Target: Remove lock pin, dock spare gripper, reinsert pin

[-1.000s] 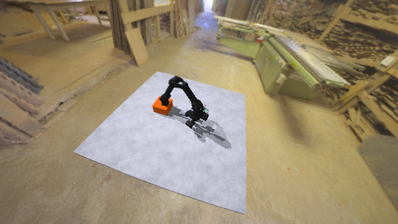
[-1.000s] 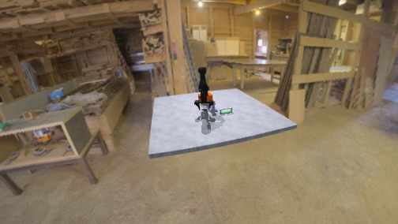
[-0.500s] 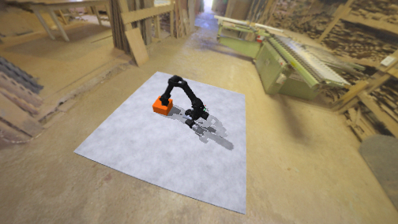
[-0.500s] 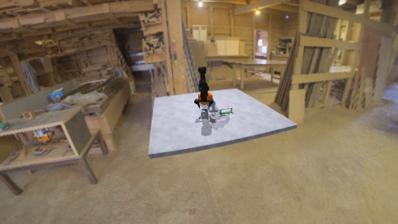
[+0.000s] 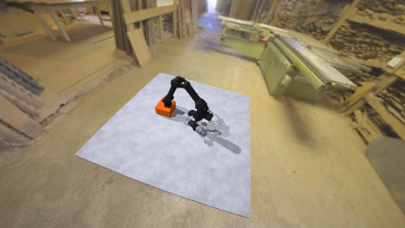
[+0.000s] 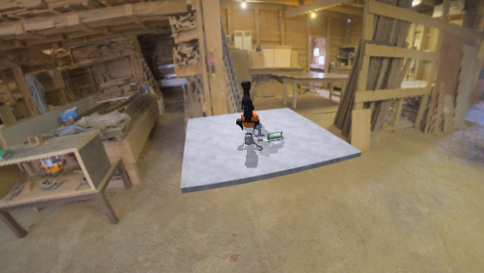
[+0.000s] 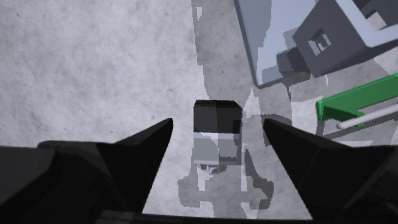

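Angling down from orange base [image 5: 164,112] | gripper [image 5: 203,121] [image 6: 248,126] [image 7: 217,122] spread, holding nothing | above black-and-grey block [image 7: 217,117]

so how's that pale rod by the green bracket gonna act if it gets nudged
The pale rod looks slim and rounded, so it may roll. Its straight line suggests stiffness; its smooth surface could be slippery.

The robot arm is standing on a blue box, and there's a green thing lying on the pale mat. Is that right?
Not quite: the box under the arm is orange, as the top view shows. The arm does stand on it, and there is a green thing on the pale mat.
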`<state>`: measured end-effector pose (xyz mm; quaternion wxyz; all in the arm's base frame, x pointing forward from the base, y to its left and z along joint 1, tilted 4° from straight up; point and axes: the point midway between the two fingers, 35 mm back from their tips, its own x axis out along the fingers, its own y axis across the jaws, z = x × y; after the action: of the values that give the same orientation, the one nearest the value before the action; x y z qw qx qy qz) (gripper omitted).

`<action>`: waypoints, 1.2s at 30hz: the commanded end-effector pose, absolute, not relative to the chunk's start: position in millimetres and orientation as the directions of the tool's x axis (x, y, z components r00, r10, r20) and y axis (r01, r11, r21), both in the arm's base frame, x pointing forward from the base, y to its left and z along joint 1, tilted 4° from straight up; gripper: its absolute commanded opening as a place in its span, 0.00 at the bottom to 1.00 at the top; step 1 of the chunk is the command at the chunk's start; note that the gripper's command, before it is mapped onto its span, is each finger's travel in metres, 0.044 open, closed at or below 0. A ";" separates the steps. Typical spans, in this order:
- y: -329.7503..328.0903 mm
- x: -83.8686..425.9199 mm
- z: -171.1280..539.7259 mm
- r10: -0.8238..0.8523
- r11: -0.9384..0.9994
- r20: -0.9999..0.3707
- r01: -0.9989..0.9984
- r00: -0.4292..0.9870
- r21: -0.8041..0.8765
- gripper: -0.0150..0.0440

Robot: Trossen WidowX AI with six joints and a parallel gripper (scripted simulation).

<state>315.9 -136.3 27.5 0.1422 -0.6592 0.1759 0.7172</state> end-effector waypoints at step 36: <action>-141.4 338.6 81.9 -0.254 0.933 -0.899 -0.153 0.357 -0.324 1.00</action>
<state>342.1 -141.1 75.9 0.6575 -0.4334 0.5680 0.2392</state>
